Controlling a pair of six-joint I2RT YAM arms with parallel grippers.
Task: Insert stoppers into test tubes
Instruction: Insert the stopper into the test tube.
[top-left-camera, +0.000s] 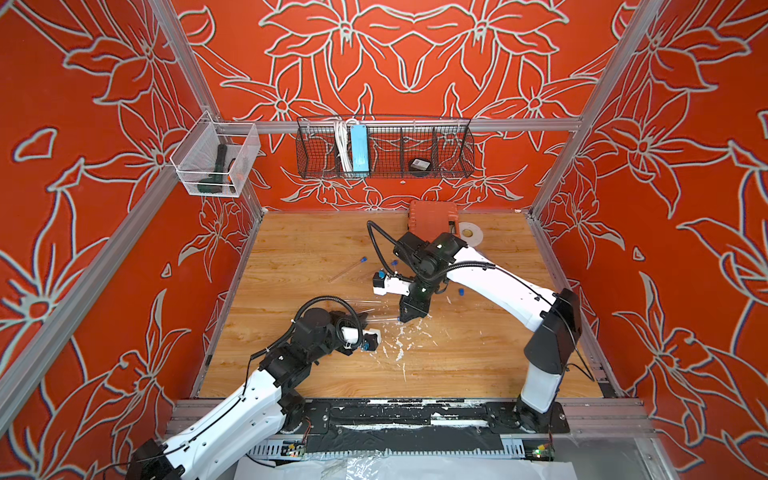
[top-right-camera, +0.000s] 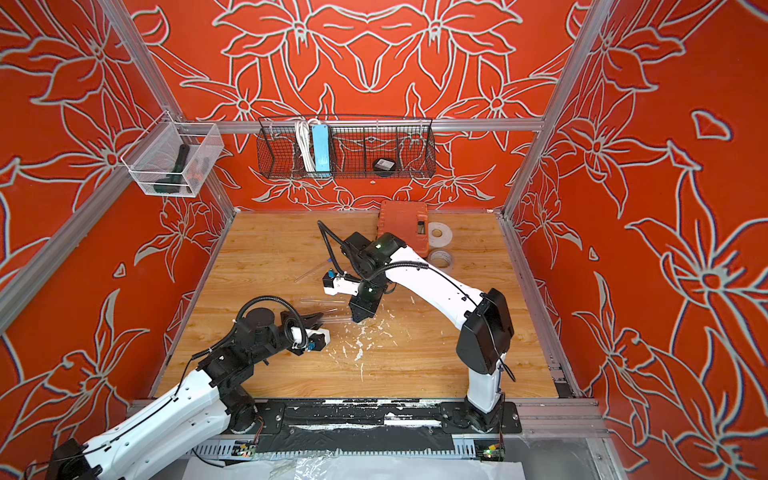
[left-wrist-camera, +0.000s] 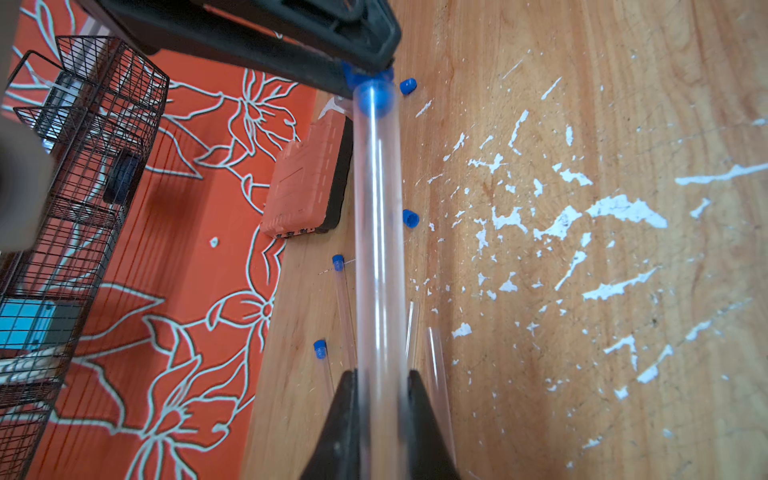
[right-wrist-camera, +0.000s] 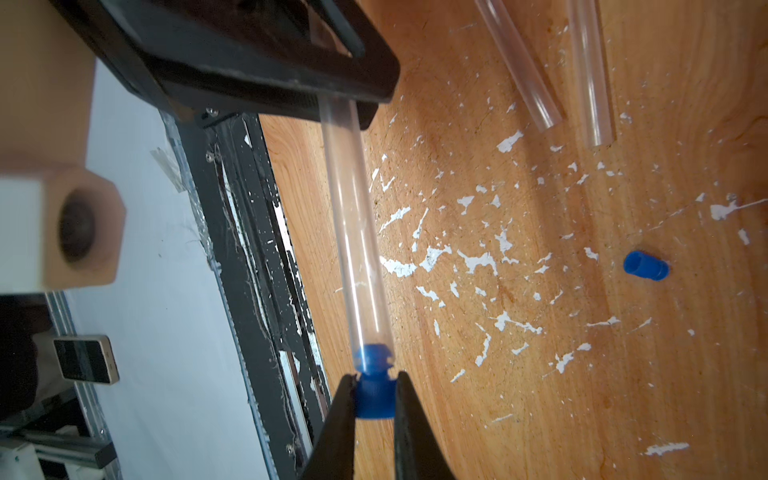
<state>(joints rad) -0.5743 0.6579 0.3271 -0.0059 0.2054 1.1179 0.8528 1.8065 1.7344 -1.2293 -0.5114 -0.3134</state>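
Note:
My left gripper (left-wrist-camera: 380, 374) is shut on a clear test tube (left-wrist-camera: 376, 249) and holds it level just above the table. At the tube's far end my right gripper (right-wrist-camera: 375, 380) is shut on a blue stopper (right-wrist-camera: 375, 399), whose plug sits inside the tube's mouth (right-wrist-camera: 372, 349). In both top views the two grippers (top-left-camera: 365, 318) (top-left-camera: 401, 319) face each other with the tube (top-right-camera: 337, 319) between them. Two open tubes (right-wrist-camera: 519, 66) (right-wrist-camera: 590, 83) lie beside them. Loose stoppers (left-wrist-camera: 410, 218) (right-wrist-camera: 646, 266) rest on the wood. Two tubes lying further back carry stoppers (left-wrist-camera: 338, 262) (left-wrist-camera: 319, 348).
White paint flecks (top-left-camera: 401, 336) cover the wooden table's middle. An orange case (top-left-camera: 432, 220) and tape rolls (top-right-camera: 440, 258) stand at the back right. A black wire basket (top-left-camera: 384, 149) and a white mesh basket (top-left-camera: 214, 160) hang on the walls.

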